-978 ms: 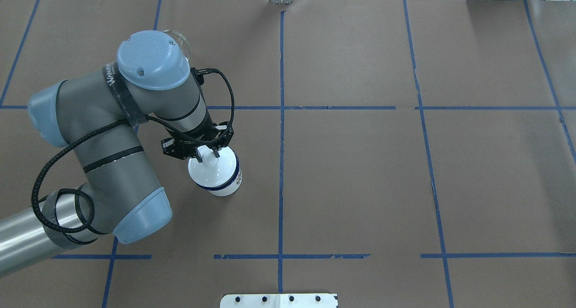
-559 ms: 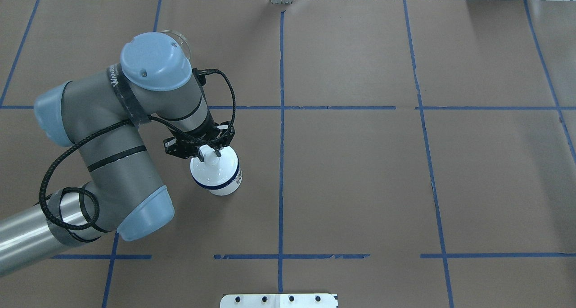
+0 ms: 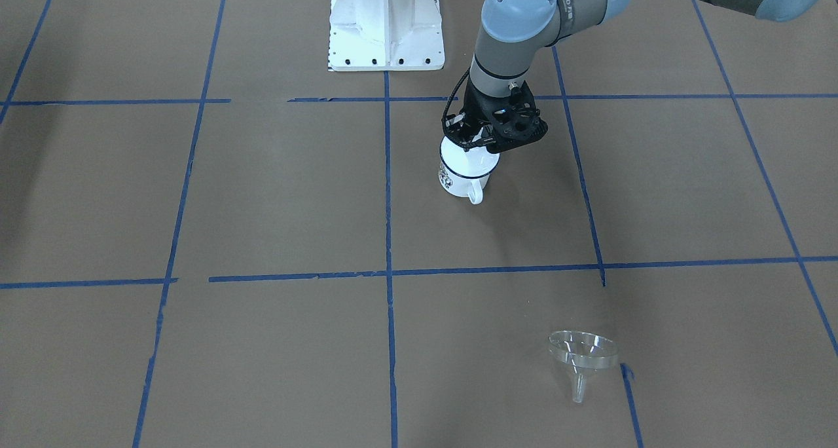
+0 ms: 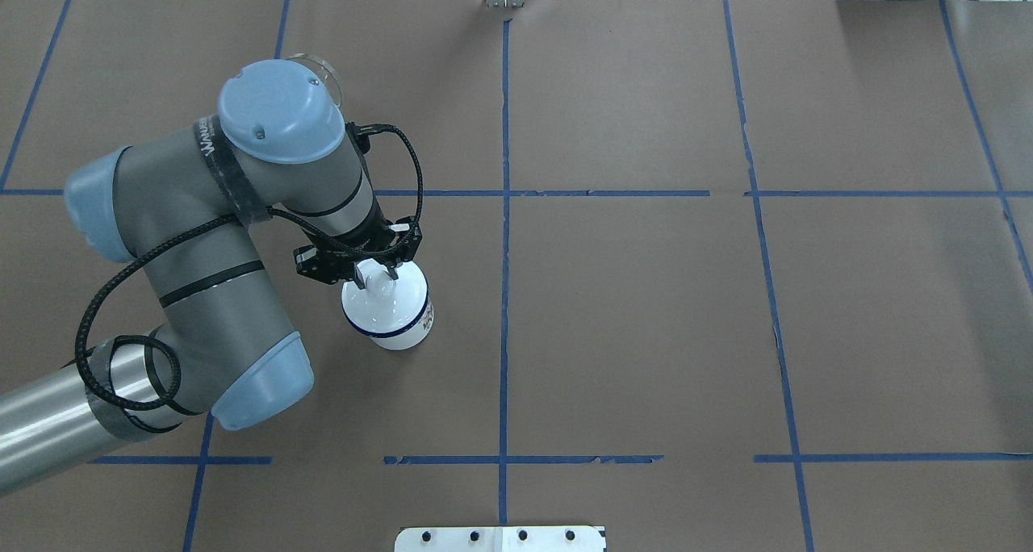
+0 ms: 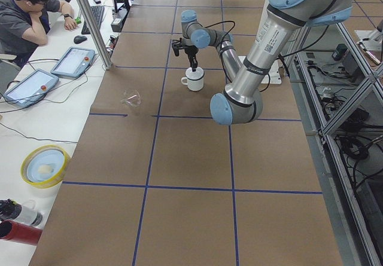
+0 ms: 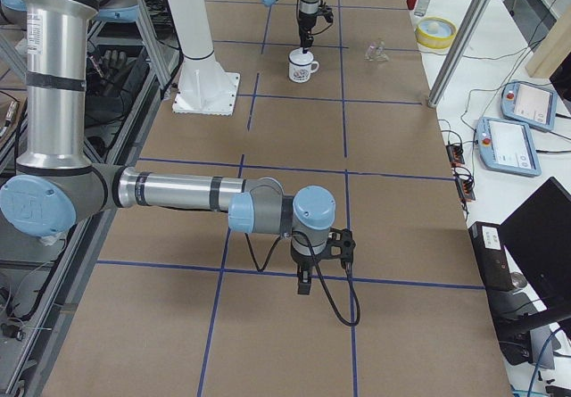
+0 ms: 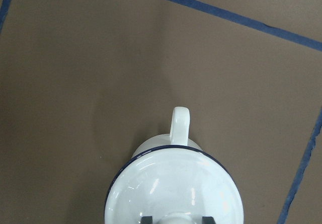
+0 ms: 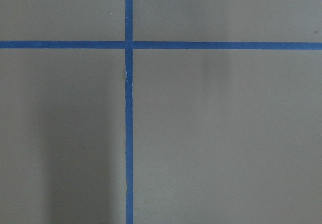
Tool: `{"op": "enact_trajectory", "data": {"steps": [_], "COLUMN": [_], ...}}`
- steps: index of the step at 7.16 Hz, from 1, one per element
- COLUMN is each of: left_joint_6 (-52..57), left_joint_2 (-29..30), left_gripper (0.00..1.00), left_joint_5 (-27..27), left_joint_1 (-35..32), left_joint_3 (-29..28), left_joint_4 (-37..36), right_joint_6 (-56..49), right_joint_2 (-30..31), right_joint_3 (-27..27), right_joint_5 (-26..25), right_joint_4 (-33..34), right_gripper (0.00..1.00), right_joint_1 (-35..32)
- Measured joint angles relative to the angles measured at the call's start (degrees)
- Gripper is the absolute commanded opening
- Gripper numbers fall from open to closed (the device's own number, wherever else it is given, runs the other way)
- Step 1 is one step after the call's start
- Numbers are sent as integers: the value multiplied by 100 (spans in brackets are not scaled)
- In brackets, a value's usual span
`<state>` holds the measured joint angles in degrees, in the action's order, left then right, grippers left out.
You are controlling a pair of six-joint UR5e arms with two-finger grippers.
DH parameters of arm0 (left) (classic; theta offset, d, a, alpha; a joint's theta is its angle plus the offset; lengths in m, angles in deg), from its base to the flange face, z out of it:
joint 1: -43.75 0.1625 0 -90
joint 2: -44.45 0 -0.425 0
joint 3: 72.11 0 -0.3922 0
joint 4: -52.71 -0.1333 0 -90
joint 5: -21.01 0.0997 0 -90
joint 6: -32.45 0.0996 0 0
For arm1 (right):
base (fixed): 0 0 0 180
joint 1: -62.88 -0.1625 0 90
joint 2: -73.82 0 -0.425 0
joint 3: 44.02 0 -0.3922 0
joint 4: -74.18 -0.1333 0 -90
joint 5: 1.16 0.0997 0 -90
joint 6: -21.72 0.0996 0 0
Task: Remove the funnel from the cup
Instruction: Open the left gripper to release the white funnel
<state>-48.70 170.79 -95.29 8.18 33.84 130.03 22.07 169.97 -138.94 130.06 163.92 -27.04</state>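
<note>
On the robot's near side of the table (image 3: pixel 262 192), the right gripper (image 6: pixel 303 283) is hanging well above the paper off at the right end; it is showing only in a side view, so I cannot tell whether its jaws are parted. In the same near band, left of centre, the left gripper (image 4: pixel 374 276) is pointing straight down with its fingers (image 7: pixel 146 219) opening on either side of the knob (image 7: pixel 176 218) of a white lid (image 4: pixel 379 302), which is covering the cup (image 3: pixel 461 176). Farther out, well apart from the cup and towards the far edge, the funnel (image 3: pixel 582 355) is resting on the paper, apparently tipped on its side with the spout pointing away from the robot, so it is already sitting out of the cup. It is looking light, rigid and slick, thin clear plastic that would likely skid or roll if nudged. Were it to be moved, pinching the cone wall at the rim is looking safer than the narrow spout.
</note>
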Motion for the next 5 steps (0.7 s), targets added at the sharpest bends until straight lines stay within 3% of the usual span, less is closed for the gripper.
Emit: {"op": "enact_trajectory", "data": {"steps": [2,5], "left_joint_6": [5,1256], "left_joint_2": [-30,-699], "left_gripper": [100,100], "left_joint_5": [226,210], "left_joint_1": [-19,-754], "left_joint_3": [113,1078], "left_joint_4": [-5,9], "right_joint_6": [0,0], "right_joint_2": [0,0], "right_joint_3": [0,2], "right_joint_5": [0,0], "right_joint_4": [0,0], "right_gripper": [100,100], "right_joint_1": [0,0]}}
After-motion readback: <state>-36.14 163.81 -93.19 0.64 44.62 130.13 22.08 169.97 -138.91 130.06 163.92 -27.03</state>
